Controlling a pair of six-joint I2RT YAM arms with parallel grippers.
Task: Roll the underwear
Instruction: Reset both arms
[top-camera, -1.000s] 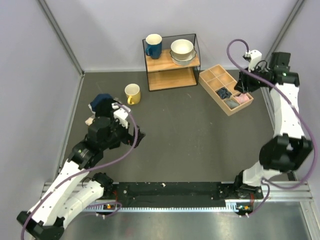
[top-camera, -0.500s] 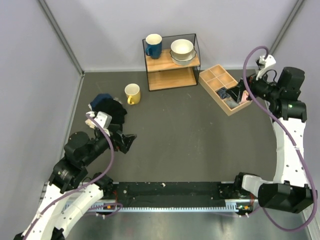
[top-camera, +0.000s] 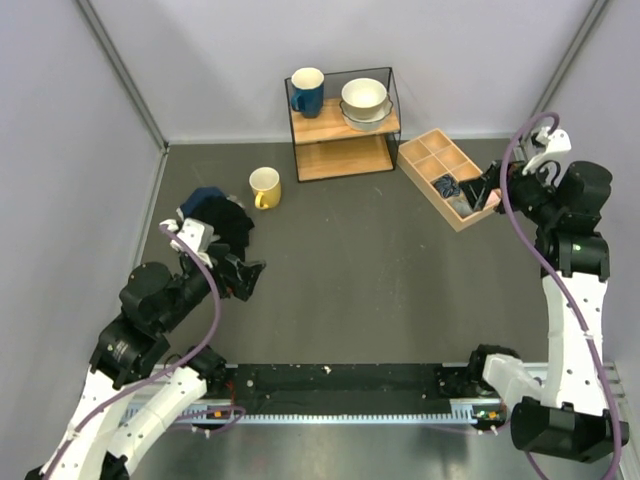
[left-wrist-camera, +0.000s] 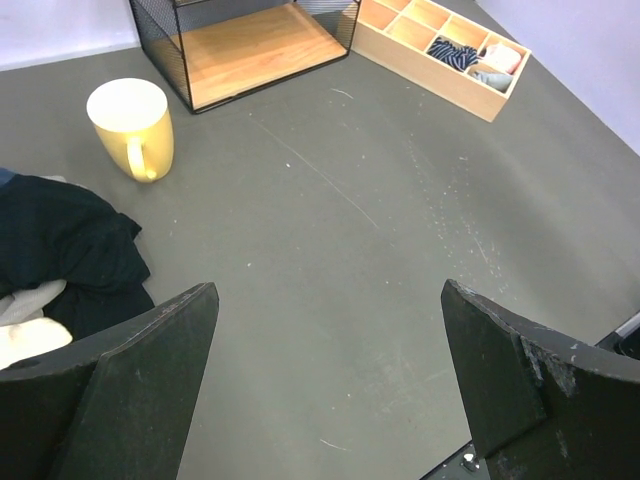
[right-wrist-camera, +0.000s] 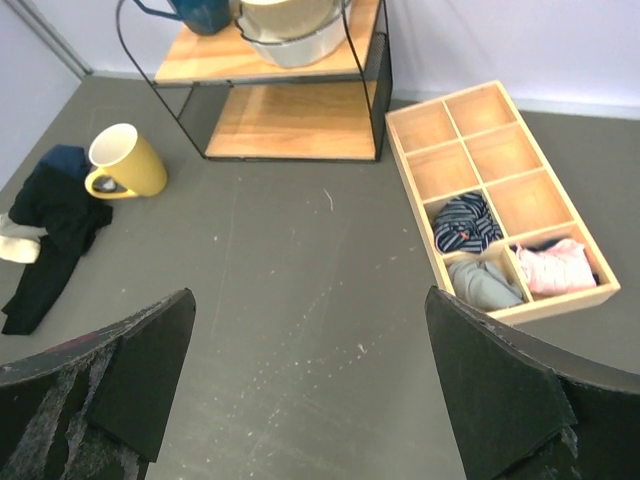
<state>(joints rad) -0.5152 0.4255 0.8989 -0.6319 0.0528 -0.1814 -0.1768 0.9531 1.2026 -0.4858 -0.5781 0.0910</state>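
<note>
The light-pink underwear lies bunched in the near right compartment of a wooden divided tray, beside a striped navy roll and a grey roll. It also shows small in the left wrist view. In the top view my right gripper hangs over that end of the tray and hides it. The right gripper is open and empty, raised above the near right end of the tray. My left gripper is open and empty over bare floor near the dark clothes.
A pile of black garments with a small beige cloth lies at the left. A yellow mug stands beside it. A wire shelf at the back holds a blue mug and stacked bowls.
The right arm has lifted above the tray, gripper empty. The left arm has lifted and shifted slightly left.
</note>
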